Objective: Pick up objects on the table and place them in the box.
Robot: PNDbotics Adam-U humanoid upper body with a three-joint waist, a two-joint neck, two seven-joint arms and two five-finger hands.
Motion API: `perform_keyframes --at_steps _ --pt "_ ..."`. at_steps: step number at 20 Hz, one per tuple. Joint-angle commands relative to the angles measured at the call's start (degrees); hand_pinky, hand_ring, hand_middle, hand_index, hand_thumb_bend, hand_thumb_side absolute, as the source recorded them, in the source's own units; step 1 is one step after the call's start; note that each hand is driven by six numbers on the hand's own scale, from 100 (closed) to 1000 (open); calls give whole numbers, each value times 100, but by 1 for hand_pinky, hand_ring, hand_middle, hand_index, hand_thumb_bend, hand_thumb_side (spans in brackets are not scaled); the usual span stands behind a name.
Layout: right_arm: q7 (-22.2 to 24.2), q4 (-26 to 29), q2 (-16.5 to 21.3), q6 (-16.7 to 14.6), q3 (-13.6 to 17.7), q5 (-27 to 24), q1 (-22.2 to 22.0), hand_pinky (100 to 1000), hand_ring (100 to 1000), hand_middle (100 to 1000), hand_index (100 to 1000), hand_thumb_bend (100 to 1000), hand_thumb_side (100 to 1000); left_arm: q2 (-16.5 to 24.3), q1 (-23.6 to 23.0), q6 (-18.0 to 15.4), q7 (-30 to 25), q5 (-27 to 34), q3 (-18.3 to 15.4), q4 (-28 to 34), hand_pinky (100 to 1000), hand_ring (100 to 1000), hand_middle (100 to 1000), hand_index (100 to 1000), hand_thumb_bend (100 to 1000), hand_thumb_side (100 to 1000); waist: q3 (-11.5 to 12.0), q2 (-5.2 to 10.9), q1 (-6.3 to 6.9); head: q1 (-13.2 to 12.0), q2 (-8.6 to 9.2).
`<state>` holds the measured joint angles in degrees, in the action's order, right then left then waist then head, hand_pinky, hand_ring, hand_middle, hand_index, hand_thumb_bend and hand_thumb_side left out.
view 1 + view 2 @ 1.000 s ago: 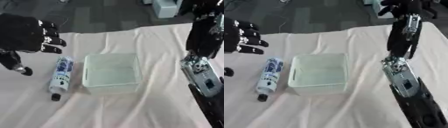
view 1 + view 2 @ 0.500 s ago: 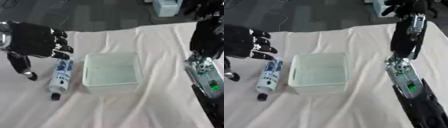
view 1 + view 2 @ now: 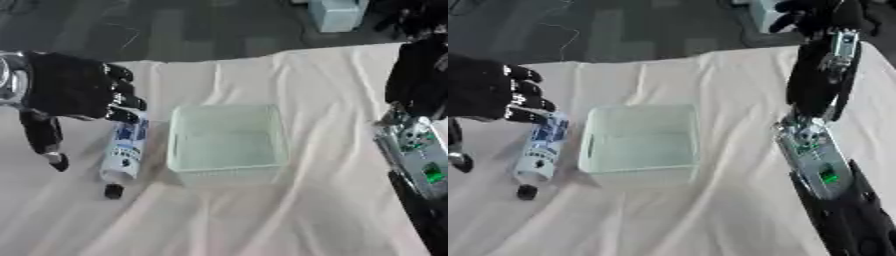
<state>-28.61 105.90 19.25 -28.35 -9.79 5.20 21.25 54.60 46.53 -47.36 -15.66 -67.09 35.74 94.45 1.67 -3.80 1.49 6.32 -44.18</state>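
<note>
Bottle lies flat on the cloth-covered worktop, just left of the clear box, near the worktop's left side. Long axis runs near-to-far, roughly parallel to the box's left wall; dark cap end toward the near edge, far end tucked under the left robot hand's fingertips. Left robot hand hangs over the bottle's far end, fingers spread and only partly bent, thumb dropped down on the left, nothing held; contact with the bottle can't be told. Right robot hand is up by the far right corner, well apart, fingers unclear, so can't tell its state. Left robot hand clearly nearer; grasp likely needs closing across the bottle's short axis. Box looks empty.
</note>
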Motion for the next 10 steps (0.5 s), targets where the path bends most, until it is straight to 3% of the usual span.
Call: perform_keyframes --at_steps 1,10 --pt "12 49 2 -14 35 -16 89 381 535 589 629 100 1000 178 20 -460 -612 -207 -58 -144 838 777 856 865 860 517 -10 48 0 -78 6" --pt "10 44 -59 -25 26 -20 79 381 535 589 629 100 1000 100 -179 -460 -581 -297 70 -412 837 778 859 863 838 520 -46 36 -1 -135 6"
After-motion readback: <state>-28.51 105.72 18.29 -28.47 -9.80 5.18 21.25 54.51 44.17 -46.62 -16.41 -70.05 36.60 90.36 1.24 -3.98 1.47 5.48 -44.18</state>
